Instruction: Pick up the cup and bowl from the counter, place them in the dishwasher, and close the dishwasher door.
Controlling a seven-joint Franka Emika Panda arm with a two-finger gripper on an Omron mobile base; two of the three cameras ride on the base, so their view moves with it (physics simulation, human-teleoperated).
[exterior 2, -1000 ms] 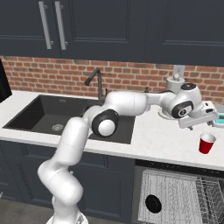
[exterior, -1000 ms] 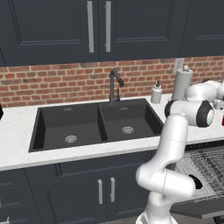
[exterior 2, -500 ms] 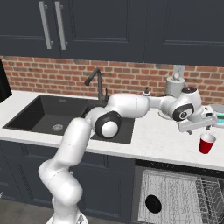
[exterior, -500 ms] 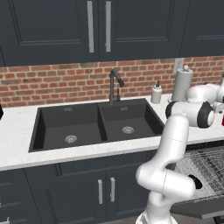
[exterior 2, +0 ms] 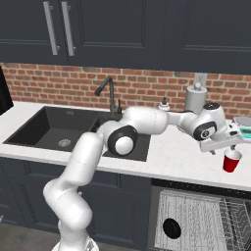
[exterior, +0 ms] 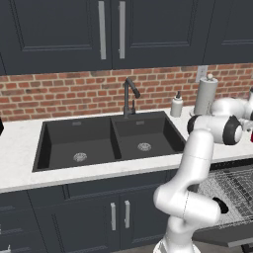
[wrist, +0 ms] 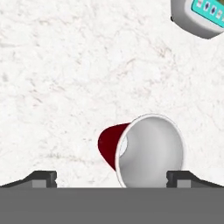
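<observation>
on counter, one red cup, one open tool

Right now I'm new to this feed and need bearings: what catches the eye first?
A red cup stands on the white counter, with the open tool poised just above it. Left of it, a black double sink sits under a brick wall. Below, the dishwasher rack is pulled out.

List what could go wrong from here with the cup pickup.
1. In the hand view the cup sits off to one side of the open jaws, close to one fingertip; coming straight down could clip its rim and tip it.
2. The cup stands near the counter's front edge above the open dishwasher; a nudge might send it over.
</observation>
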